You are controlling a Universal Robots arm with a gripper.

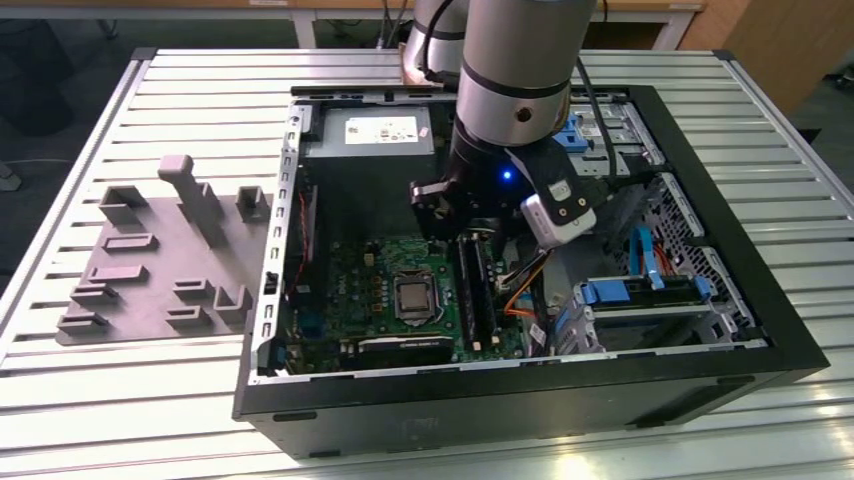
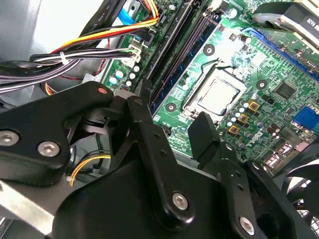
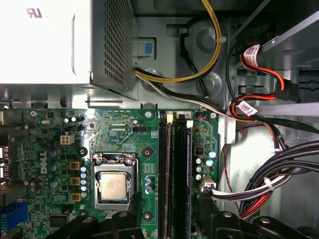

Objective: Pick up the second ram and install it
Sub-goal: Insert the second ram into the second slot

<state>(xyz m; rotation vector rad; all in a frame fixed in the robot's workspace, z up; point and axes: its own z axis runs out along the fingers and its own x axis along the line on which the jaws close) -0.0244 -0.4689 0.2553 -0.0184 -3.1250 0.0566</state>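
My gripper [image 1: 467, 232] hangs inside the open computer case, just above the motherboard's long black memory slots [image 1: 474, 290]. Its black fingers [image 2: 144, 99] stand apart in both wrist views, and the green board and its memory slots show between them. In the first wrist view the gripper [image 3: 168, 199] straddles the row of slots. A slim dark stick with faint blue marks [image 3: 188, 174], apparently the second ram, stands seated in the slot nearest the cables. I cannot tell whether another stick sits in the neighbouring slots.
The processor socket [image 3: 113, 185] lies beside the slots. Bundled cables [image 3: 269, 184] run close on the other side, and the power supply [image 1: 380, 130] fills the case's far end. A grey moulded holder plate [image 1: 147, 260] lies on the slatted table at the exterior view's left.
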